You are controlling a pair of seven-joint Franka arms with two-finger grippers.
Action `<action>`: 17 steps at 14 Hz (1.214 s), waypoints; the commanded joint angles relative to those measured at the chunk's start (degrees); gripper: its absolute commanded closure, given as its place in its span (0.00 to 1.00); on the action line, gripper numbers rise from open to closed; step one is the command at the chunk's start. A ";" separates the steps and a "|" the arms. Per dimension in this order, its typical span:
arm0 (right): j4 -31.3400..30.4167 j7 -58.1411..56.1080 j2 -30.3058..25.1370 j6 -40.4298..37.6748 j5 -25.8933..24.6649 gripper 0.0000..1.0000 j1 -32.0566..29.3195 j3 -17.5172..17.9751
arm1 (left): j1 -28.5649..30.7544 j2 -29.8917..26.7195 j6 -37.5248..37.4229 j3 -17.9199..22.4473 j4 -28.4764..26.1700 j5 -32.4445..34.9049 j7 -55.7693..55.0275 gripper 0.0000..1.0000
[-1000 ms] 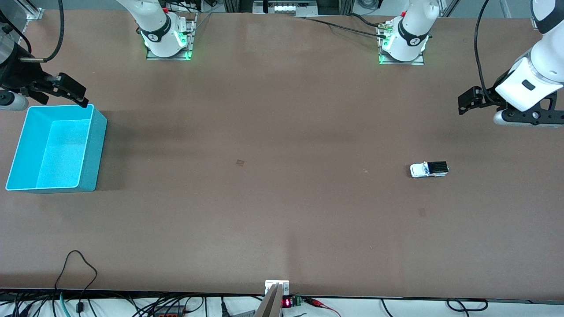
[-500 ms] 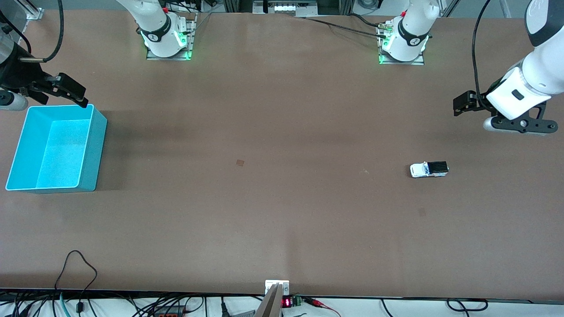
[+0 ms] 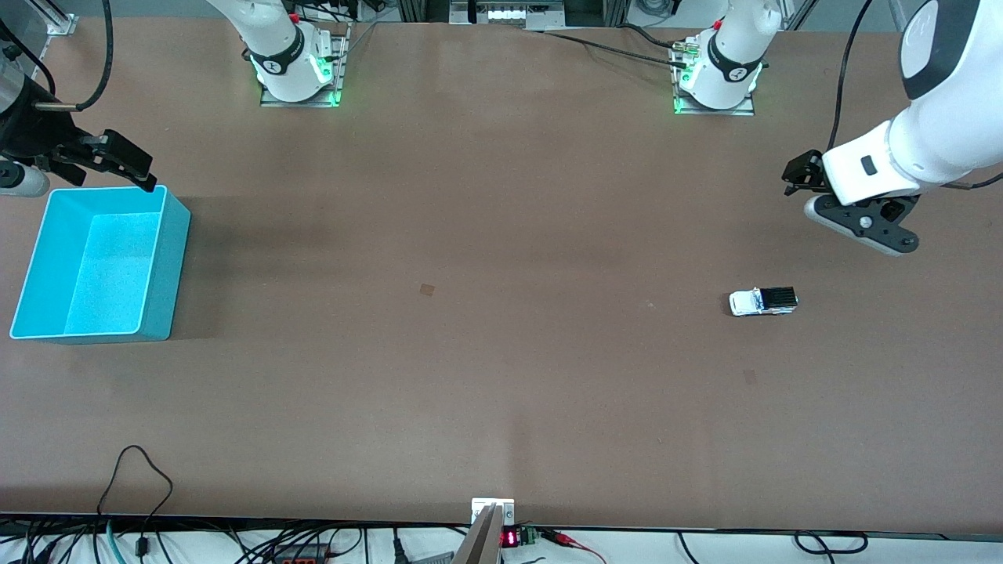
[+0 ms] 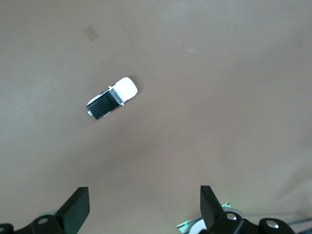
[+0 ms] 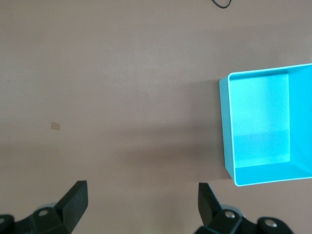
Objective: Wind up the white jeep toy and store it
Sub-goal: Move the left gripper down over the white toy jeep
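Observation:
The white jeep toy (image 3: 762, 301) (image 4: 112, 98) sits on its wheels on the brown table toward the left arm's end, its black roof panel up. My left gripper (image 3: 794, 175) (image 4: 144, 207) hangs open and empty in the air over bare table, between the left arm's base and the jeep. The cyan bin (image 3: 169, 266) (image 5: 225, 127) stands empty at the right arm's end. My right gripper (image 3: 132, 168) (image 5: 141, 204) waits open and empty over the bin's corner that lies nearest the arm bases.
A small dark square mark (image 3: 427, 289) (image 4: 90, 32) (image 5: 56, 126) lies mid-table. The two arm bases (image 3: 296, 74) (image 3: 717, 82) stand along the edge farthest from the front camera. A black cable loop (image 3: 141, 470) lies on the table by the front edge.
The left arm has swung its gripper in from the table's end toward the jeep, and its wrist has turned. The right arm, the jeep and the bin have not moved.

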 commanded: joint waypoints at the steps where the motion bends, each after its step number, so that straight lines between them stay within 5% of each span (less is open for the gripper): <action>1: -0.54 0.34 -0.58 0.48 0.82 0.00 -0.31 0.05 | 0.19 2.67 -1.08 0.06 0.48 -0.81 9.65 0.00; 9: -0.54 0.43 -0.58 0.48 0.82 0.00 -0.31 0.05 | 4.41 10.48 17.26 0.15 -8.47 5.86 44.55 0.00; 17: -0.54 0.34 -0.58 0.48 0.82 0.00 -0.31 0.05 | 7.31 12.51 52.50 0.15 -27.47 12.11 50.21 0.00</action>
